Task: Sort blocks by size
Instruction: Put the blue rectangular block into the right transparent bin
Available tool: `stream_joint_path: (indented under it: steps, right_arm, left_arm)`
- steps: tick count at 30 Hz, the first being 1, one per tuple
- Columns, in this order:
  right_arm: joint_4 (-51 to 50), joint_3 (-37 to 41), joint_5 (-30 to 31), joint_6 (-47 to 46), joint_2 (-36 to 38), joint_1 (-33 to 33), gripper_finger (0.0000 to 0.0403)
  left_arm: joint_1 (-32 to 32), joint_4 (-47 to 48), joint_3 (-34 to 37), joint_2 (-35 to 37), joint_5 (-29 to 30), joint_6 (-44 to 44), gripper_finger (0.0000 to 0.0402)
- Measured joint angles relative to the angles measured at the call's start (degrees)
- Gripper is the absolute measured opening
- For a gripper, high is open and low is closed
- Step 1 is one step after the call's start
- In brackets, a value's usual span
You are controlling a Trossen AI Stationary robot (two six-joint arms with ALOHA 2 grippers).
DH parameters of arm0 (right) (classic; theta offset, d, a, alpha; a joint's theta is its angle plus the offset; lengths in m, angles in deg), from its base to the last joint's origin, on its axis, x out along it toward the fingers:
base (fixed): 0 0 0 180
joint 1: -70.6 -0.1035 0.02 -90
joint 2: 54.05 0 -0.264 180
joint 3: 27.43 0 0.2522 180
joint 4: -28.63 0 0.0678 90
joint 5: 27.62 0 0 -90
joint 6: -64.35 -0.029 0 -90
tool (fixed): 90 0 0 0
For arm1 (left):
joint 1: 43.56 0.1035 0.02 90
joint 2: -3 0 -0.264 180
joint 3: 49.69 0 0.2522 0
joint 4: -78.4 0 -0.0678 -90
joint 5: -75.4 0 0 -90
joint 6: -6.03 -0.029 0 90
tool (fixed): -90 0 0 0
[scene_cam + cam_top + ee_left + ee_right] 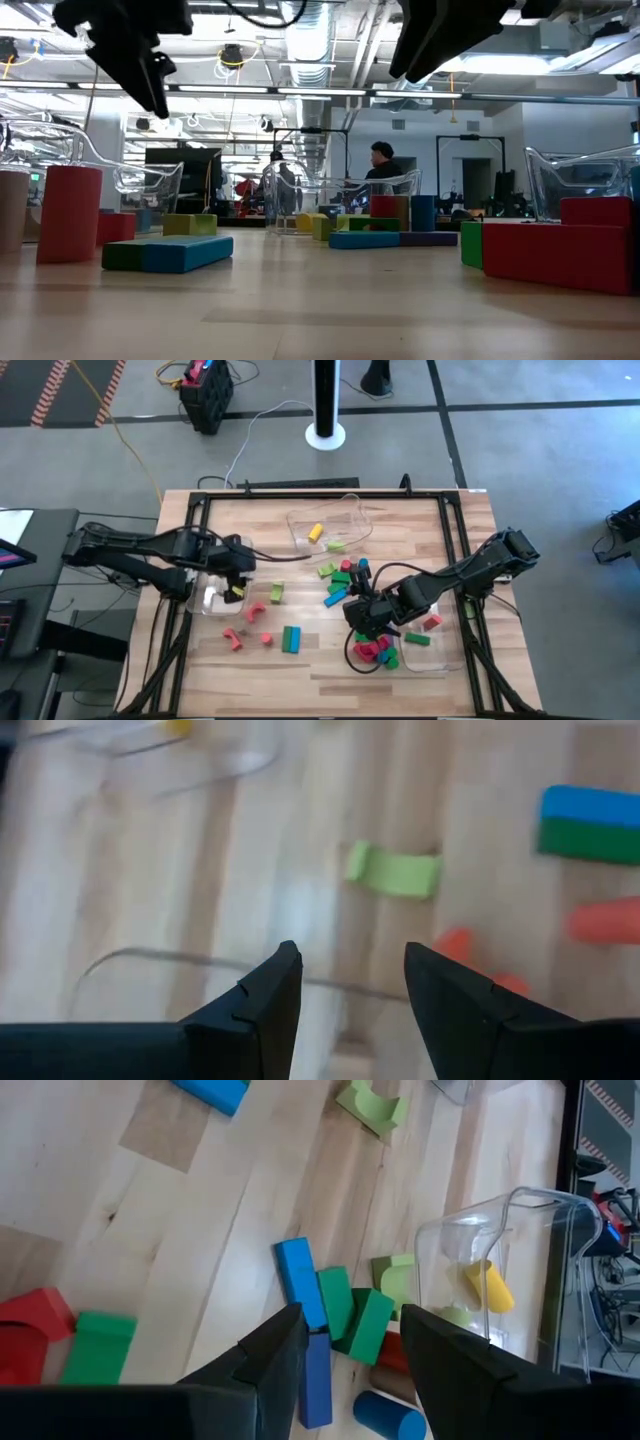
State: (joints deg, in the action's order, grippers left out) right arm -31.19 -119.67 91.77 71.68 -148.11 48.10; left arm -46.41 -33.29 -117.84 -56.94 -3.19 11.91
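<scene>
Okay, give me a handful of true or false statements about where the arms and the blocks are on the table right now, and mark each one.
1. The left gripper is over the clear bin at the table's left edge. True.
2. The right gripper is shut on a blue block. False: its fingers stand open with nothing between them, above the pile of blocks.
3. A yellow cylinder lies in the clear bin at the far side of the table. True.
4. The blue and green bars lie inside a bin. False: they lie side by side on the bare wood of the table.
5. The left gripper holds a red arch. False: it is open and empty.
</scene>
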Motion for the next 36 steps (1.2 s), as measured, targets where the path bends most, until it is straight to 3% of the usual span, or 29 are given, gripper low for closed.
stream_joint_path:
  steps: [5,26,36]
  right_arm:
    - [0.39,0.0,-0.93,-0.02,0.0,0.01,0.0203]
    - [1.97,0.02,-4.0,-2.37,0.0,0.0,0.0203]
    - [1.65,0.02,-5.7,-4.26,0.0,0.0,0.0203]
  left_arm:
    - [-3.34,-3.5,0.0,0.0,-3.84,-0.26,0.0171]
    - [-12.18,-10.75,0.15,-0.25,-4.56,1.74,0.0171]
    - [-12.98,-11.94,0.28,-6.4,-5.23,0.72,0.0171]
